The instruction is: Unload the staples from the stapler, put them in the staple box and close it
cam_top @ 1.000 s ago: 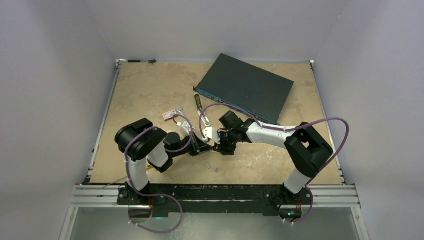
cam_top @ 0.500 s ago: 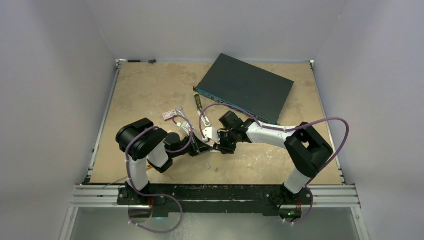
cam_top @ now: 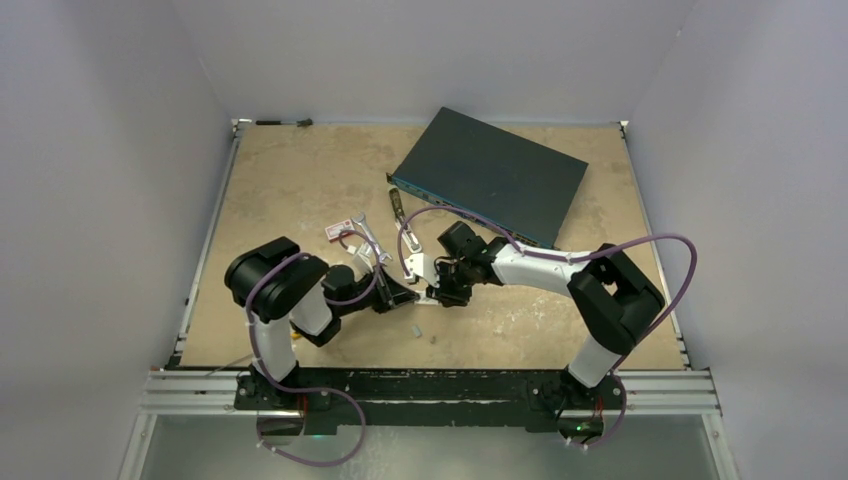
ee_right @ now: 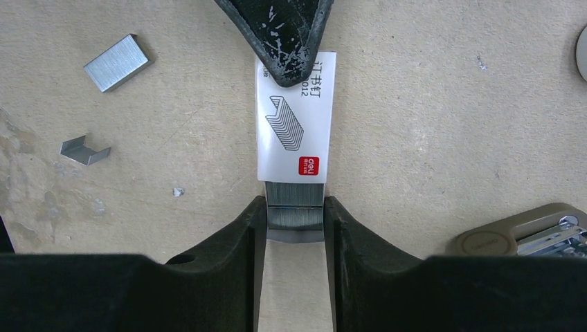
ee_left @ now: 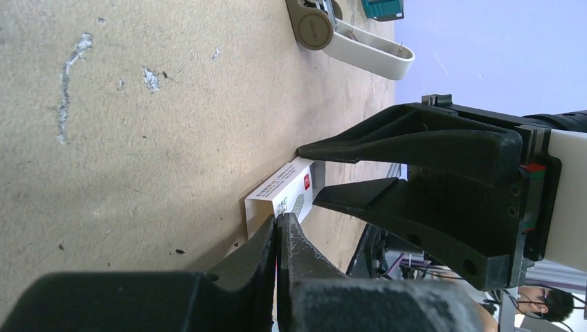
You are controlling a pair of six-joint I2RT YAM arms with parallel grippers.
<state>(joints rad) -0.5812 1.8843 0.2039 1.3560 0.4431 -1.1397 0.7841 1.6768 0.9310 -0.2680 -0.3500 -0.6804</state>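
Grey walls enclose a tan table (cam_top: 300, 190), with a dark switch (cam_top: 490, 175) lying at the far side. Both arms meet near the front centre.

**Change over the last second**
- The left arm has swung its elbow slightly outward to the left and sits lower. More of the wrench (cam_top: 364, 232) now shows beyond it.
- The right arm has not visibly moved.

**Fingers**
- Left gripper (ee_left: 278, 228): clenched, with the white box's thin card wall between the fingers. Its tip grips the far end of the white box (ee_right: 295, 117).
- Right gripper (ee_right: 295, 204): fingers closed against both sides of the grey staple block (ee_right: 295, 223), which juts from the near end of that box.

**Task items**
- The stapler (ee_right: 516, 238) lies on the table just to one side of the right gripper. Neither arm touches it. The top view suggests its pale top is swung open. Whether the channel is empty cannot be told.
- Two loose staples lie on the other side of the box, apart from it: a wider strip (ee_right: 116, 63) and a smaller one (ee_right: 84, 150).

**Meaning for the task**
- The left arm's shift looks like pulling the box off the staples, not a reach for the stapler.
- The box is held at one end and the block gripped at the other, so the current step probably concerns the box contents.
- Unloading the stapler is either already done or paused.
- If the left grip slips, the box will stay on the block.
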